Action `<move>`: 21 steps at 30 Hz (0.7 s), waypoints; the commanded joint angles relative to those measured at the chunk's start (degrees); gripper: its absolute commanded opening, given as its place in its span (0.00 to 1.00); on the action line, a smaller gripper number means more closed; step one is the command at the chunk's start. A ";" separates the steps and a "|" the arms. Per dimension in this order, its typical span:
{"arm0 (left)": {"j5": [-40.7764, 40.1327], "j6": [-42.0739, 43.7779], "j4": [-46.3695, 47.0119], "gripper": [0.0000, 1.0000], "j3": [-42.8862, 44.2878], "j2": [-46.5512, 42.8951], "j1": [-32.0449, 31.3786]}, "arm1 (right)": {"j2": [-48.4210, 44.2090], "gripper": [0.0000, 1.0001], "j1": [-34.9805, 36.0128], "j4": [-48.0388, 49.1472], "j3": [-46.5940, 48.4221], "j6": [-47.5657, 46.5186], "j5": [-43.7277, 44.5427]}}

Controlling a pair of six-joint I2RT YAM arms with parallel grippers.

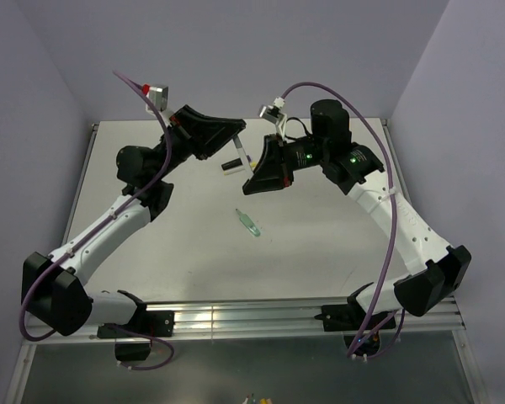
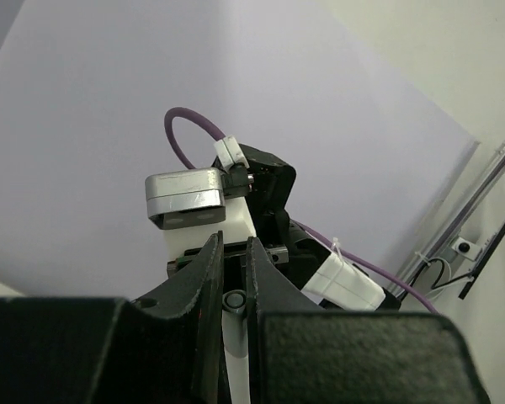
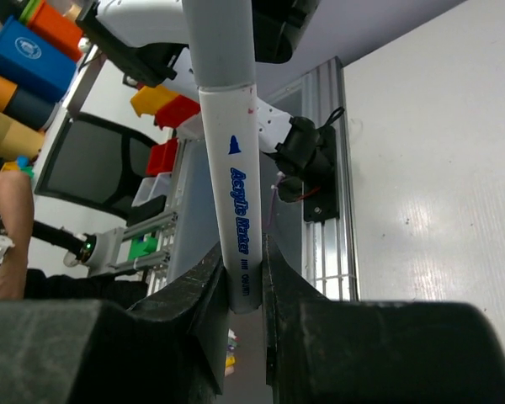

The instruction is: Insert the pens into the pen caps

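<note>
The grey-white pen (image 1: pixel 240 154) hangs above the table between both grippers. My right gripper (image 3: pixel 244 252) is shut on its white barrel (image 3: pixel 236 194), which bears blue print. My left gripper (image 2: pixel 234 252) is shut on the grey pen cap (image 2: pixel 234 301), which sits on the pen's other end, with white barrel (image 2: pixel 239 366) showing below it. The cap also shows at the top of the right wrist view (image 3: pixel 219 42). In the top view the left gripper (image 1: pixel 232 141) and the right gripper (image 1: pixel 257 172) face each other closely. The translucent green pen (image 1: pixel 248 223) lies on the table in front of them. Another pen lies on the table, partly hidden by the held pen.
A black-and-white pen shows just below the held pen. The table (image 1: pixel 320 252) is pale grey with an aluminium rail (image 1: pixel 252 318) at its near edge. Purple cables (image 1: pixel 393 244) loop along both arms.
</note>
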 commanded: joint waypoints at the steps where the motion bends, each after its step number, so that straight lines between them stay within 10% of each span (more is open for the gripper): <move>1: 17.51 -1.42 -11.88 0.00 -3.26 0.28 -6.61 | -0.45 0.00 -1.92 16.58 7.23 2.79 14.62; 12: 11.53 4.38 -24.66 0.00 -2.29 -0.25 -7.40 | 0.78 0.00 -2.01 6.21 13.83 0.24 32.48; 21: 15.30 0.87 -14.74 0.00 -4.75 0.37 -7.49 | 1.57 0.00 -1.92 12.34 11.55 -1.08 18.08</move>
